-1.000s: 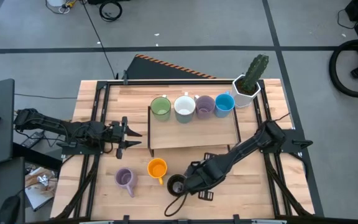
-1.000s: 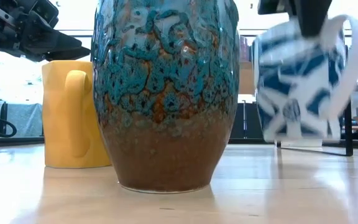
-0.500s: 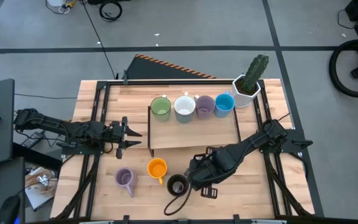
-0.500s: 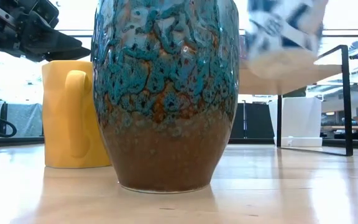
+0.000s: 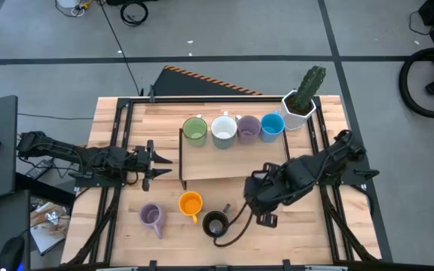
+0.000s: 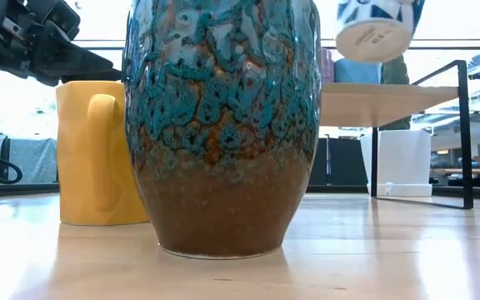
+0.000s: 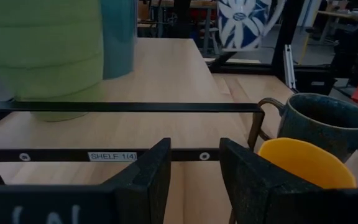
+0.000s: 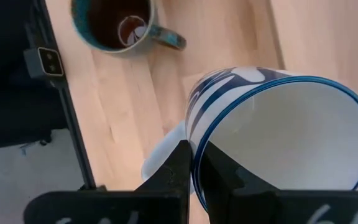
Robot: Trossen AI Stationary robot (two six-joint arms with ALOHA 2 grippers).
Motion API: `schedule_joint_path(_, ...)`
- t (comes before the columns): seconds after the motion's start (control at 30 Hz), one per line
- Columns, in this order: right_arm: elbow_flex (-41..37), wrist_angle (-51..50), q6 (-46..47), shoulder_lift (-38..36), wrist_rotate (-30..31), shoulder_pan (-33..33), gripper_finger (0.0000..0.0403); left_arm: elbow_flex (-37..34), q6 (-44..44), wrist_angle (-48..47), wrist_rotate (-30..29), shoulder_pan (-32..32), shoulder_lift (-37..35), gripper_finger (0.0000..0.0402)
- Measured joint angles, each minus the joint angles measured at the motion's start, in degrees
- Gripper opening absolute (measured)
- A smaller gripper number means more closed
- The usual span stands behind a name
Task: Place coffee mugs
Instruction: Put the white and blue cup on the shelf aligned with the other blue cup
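Observation:
My right gripper is shut on a white mug with a blue pattern, held in the air near the shelf's near right corner. Its underside shows in the low view. A dark brown mug, an orange mug and a lavender mug stand on the table. A green mug, a white one, a lavender one and a blue one stand on the shelf. My left gripper is open and empty at the shelf's left end. My right gripper pinches the mug's rim next to the white handle, one finger inside the mug and one outside. The mug is lifted clear of the table and nearly upright, its underside turned down toward the table.
A white hexagonal pot with a green cactus stands at the shelf's far right corner. The shelf's black frame runs in front of my left gripper. Bare tabletop lies right of the dark brown mug.
My right gripper has risen with the white-and-blue mug and gone toward the table's right and far edges, away from the dark brown mug and toward the shelf. The mug has lifted clear of the table and stayed nearly upright, its underside facing down.

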Motion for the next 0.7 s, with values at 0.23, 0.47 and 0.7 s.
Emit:
schedule_joint_path(0.23, -4.3, 0.1, -4.3, -5.6, 1.1, -3.6, 0.0025, 0.0, -1.6, -1.0, 0.0, 0.0, 0.0, 0.0142)
schedule_joint_path(0.47, -10.2, 0.1, -8.0, -11.2, -0.6, -8.3, 0.0025, 0.0, -0.5, -0.9, -1.5, 0.0, 0.0, 0.0142)
schedule_joint_path(0.7, -14.1, 0.3, -10.6, -15.1, -3.1, -11.9, 0.0025, 0.0, 1.5, -0.7, -5.4, 0.0, 0.0, 0.0142)
